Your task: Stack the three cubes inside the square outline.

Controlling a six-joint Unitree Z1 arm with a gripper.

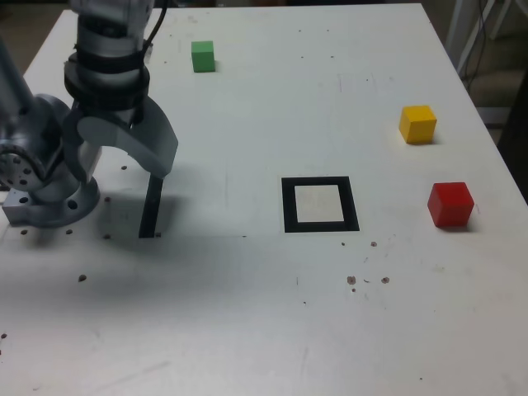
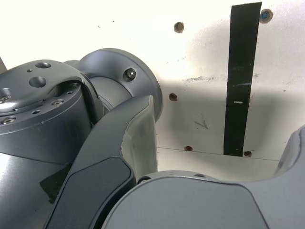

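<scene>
White tabletop (image 1: 272,322) fills the scene, scuffed and dotted with small holes, and everything gets placed from the square outline (image 1: 319,204) near its middle. The pale centre of that outline is bare, so nothing is stacked yet.

Biggest thing in play: the arm's grey base (image 1: 41,186), well off to the exterior view's left of the outline. Above it hangs the gripper (image 1: 120,161), jaws spread wide and holding nothing, over a thin black strip (image 1: 151,206) that the wrist view also shows (image 2: 240,81).

Now the cubes, all apart from each other. The red cube (image 1: 450,204) sits just to the exterior view's right of the outline, level with it. The yellow cube (image 1: 417,124) lies farther back on that same side. The green cube (image 1: 203,56) is far back and to the left.

My call: the first pick comes now. Keep the jaws wide, descend square to the faces, grip mid-height, then centre it in the frame.
</scene>
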